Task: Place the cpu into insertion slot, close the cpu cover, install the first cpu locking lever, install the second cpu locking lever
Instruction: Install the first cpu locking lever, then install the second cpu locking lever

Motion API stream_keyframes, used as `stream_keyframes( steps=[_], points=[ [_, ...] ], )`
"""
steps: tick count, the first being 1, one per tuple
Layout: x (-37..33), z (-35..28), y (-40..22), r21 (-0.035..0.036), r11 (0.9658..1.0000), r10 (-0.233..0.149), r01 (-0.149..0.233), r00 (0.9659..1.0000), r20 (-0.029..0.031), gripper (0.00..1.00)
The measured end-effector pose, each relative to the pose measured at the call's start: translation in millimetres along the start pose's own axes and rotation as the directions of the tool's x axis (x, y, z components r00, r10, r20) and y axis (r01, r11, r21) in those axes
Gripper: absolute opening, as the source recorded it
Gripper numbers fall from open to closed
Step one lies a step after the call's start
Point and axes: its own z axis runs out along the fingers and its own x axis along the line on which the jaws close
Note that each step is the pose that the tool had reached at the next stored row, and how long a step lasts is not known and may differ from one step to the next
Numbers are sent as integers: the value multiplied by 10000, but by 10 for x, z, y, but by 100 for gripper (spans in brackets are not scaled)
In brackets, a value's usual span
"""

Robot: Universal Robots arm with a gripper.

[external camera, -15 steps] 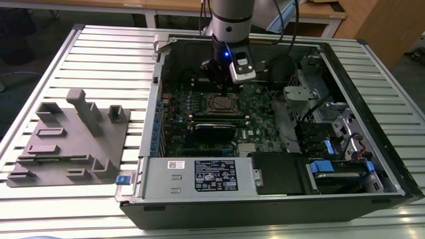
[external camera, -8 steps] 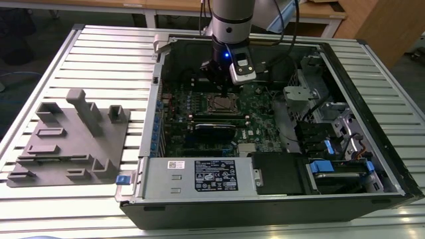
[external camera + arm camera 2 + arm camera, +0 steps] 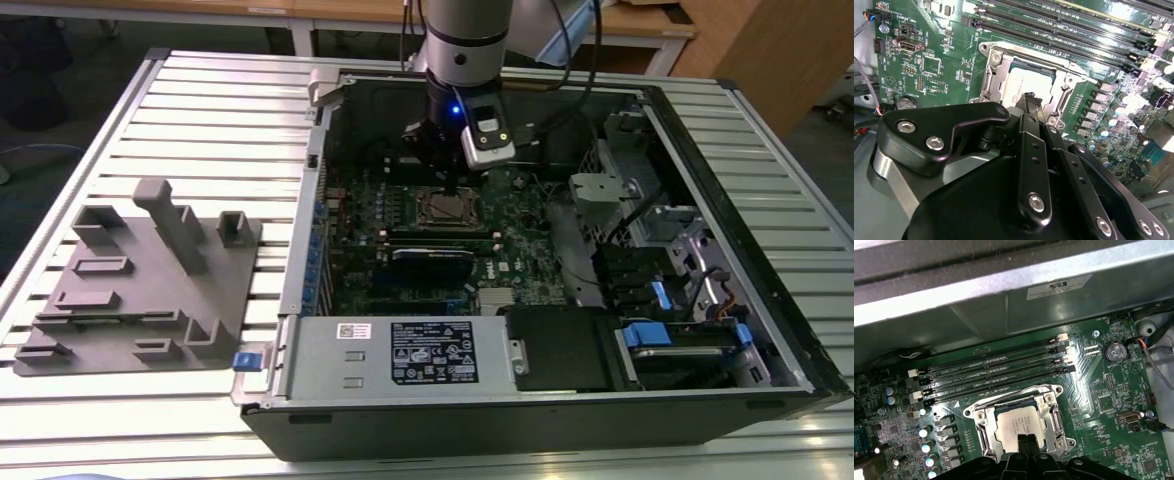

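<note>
cpu: the cpu (image 3: 1021,425) is lying flat inside the insertion slot (image 3: 979,432), with its dull silver top facing up; in the second wrist view it (image 3: 1021,85) is sitting level in the socket.
gripper: the gripper (image 3: 1024,441) is standing just over the near edge of the chip, and its two thin fingertips are looking pressed together, with nothing pinched between them.
cpu cover: the cpu cover (image 3: 1051,410) seems to be lying around the chip as a silver frame, but I cannot tell if it is fully down.
handling: I am judging the chip as light, stiff and smooth, so it is slipping easily; it is also fragile on the underside. The best hold is by two opposite edges, never pressing on the middle.
computer case: the computer case (image 3: 747,180) is lying open and is holding the green board (image 3: 521,215), a power supply (image 3: 400,350) and cables.
grey fixture: the grey fixture (image 3: 134,290) is standing on the table, beside the case.
</note>
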Motion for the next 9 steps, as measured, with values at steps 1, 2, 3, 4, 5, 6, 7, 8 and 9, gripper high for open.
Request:
stream_keyframes(
  steps=[1,2,3,4,5,6,7,8,9],
  points=[
    [0,-4,0,3,10000,0,0,10000,-1,11],
    [0,-9,0,3,10000,0,0,10000,-1,11],
    [-1,-13,0,1,10000,0,0,10000,-1,11],
    [-1,-19,0,1,10000,0,0,10000,-1,11],
    [-1,-21,1,-1,10000,0,0,10000,-1,11],
    [-1,-21,1,-1,10000,0,0,10000,-1,11],
    [-1,-21,1,-2,10000,0,0,10000,0,11],
    [-1,-25,1,0,10000,0,0,10000,-1,11],
    [-2,-29,1,0,10000,0,0,10000,-1,11]
  ],
)
